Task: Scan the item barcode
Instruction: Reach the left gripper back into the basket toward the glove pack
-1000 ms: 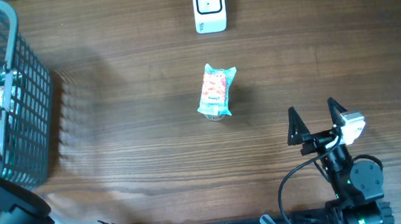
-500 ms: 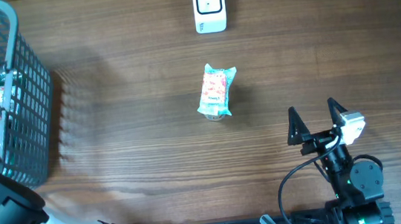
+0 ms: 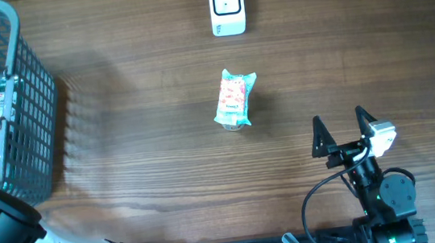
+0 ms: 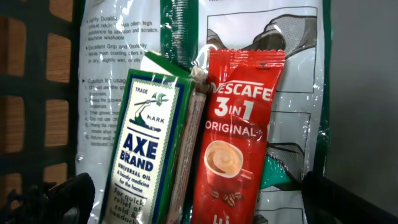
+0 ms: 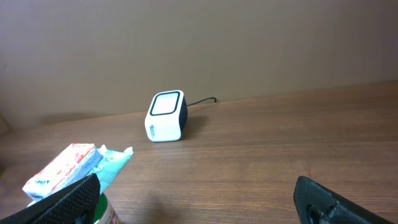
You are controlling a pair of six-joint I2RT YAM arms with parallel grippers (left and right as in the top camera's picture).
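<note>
Packet position: teal-and-orange plastic snack packet (image 3: pixel 234 99) lies ahead-left of released right end effector (image 3: pixel 337 119), long axis toward white box scanner (image 3: pixel 226 7); right arm nearer

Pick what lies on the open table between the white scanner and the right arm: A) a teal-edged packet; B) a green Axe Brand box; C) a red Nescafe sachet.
A: the teal-edged packet lies on top of a can on the wood, near the white scanner; the Nescafe sachet and the Axe Brand box show only in the left wrist view.
</note>
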